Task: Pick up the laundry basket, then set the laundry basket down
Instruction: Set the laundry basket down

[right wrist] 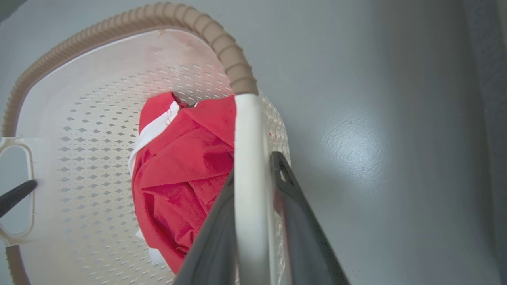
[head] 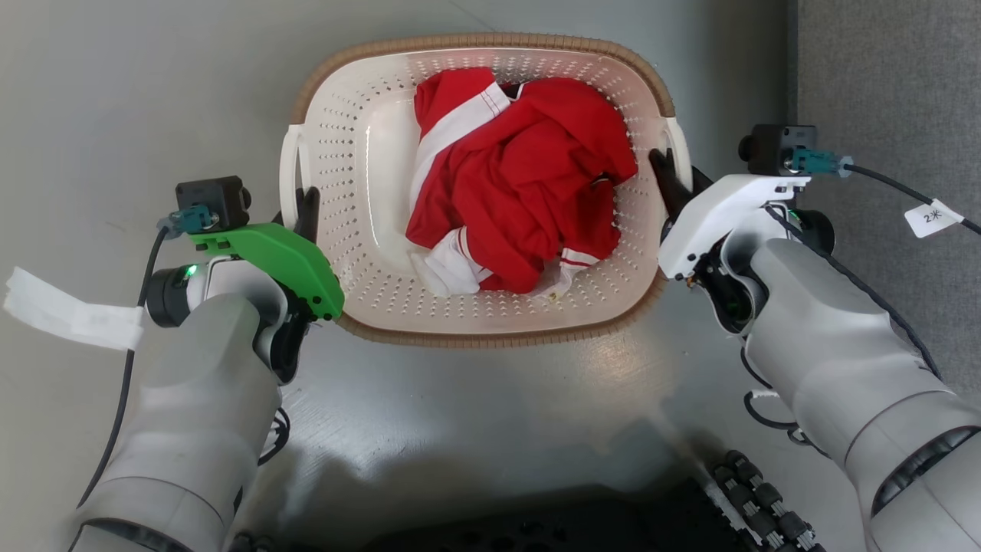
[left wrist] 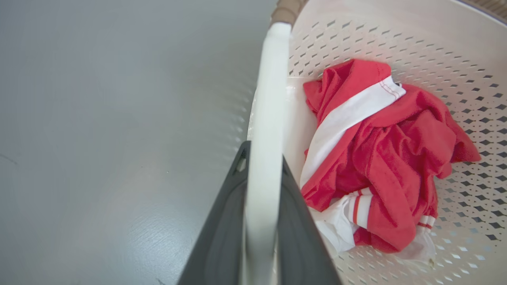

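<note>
Cream-white perforated plastic makes up the rounded-rectangular laundry basket (head: 360,192), which has a brown woven-look rim and lies over the smooth grey floor (head: 115,92) between the robot's two arms. A crumpled red garment with white bands (head: 521,184) is heaped inside the basket, nearer its right side.

The left gripper (head: 306,211) is at the basket's white left handle (head: 290,172). In the left wrist view its two dark fingers stand close on either side of the handle bar (left wrist: 267,118), one outside the basket and one inside, narrowed onto the plastic. The right gripper (head: 667,180) mirrors this at the white right handle (head: 680,153). In the right wrist view its fingers stand at both faces of that bar (right wrist: 247,138). Both grippers therefore look only just loosened on the basket rather than held wide beside it.

As for progress, the reach and the two-sided grasp look finished. The pictures do not show whether the basket's base has cleared the floor, as no gap or shadow beneath it is plain enough to judge. I take this to be the start of the release. Carrying the basket level and lowering it are all but done, and both grippers are starting to open.
</note>
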Motion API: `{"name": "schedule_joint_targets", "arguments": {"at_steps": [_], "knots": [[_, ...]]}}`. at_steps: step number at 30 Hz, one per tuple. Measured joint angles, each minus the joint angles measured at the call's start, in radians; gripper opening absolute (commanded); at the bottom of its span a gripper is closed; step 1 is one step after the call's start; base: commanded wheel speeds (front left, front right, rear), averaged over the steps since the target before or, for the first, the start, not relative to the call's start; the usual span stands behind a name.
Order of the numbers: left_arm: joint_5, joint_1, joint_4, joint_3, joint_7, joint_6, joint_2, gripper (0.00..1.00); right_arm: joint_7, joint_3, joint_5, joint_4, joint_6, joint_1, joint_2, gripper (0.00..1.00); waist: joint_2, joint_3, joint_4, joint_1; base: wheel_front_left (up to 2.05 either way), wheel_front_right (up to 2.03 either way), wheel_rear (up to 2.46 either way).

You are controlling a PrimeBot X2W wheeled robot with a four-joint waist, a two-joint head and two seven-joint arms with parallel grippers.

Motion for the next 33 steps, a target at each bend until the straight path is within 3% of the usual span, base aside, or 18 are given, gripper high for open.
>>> {"name": "schedule_joint_targets", "arguments": {"at_steps": [1,2,3,4,27,33], "knots": [[0.000,0.000,0.002,-0.001,0.000,0.000,0.000,0.00,0.000,-0.002,0.003,0.003,0.006,0.000,0.001,0.48,0.0000,0.001,0.000,0.0000,0.00,0.00,0.00],[0.000,0.000,0.006,-0.001,0.000,0.001,-0.001,0.24,0.000,-0.002,0.007,0.007,0.009,0.000,0.003,0.89,0.0000,0.001,-0.001,-0.0001,0.00,0.00,0.00],[0.000,0.000,0.009,-0.001,-0.004,0.001,0.000,0.79,0.000,-0.002,0.007,0.008,0.009,0.000,0.008,1.00,0.0000,0.002,-0.001,-0.0001,0.00,0.00,0.00],[-0.002,0.000,0.009,0.001,-0.004,0.001,0.000,1.00,0.000,-0.002,0.008,0.009,0.009,0.000,0.011,1.00,0.0000,0.002,-0.001,-0.0001,0.00,0.00,0.00],[0.001,-0.004,0.033,-0.030,-0.005,0.001,0.000,1.00,-0.007,0.009,0.015,0.048,0.009,-0.001,0.017,1.00,0.0000,-0.029,-0.001,-0.0001,0.00,0.00,0.00],[0.007,-0.004,0.053,-0.029,-0.005,0.001,0.026,1.00,-0.007,0.013,0.015,0.048,0.009,-0.001,0.019,1.00,0.0000,-0.066,-0.003,-0.0001,0.00,0.00,0.00]]}}
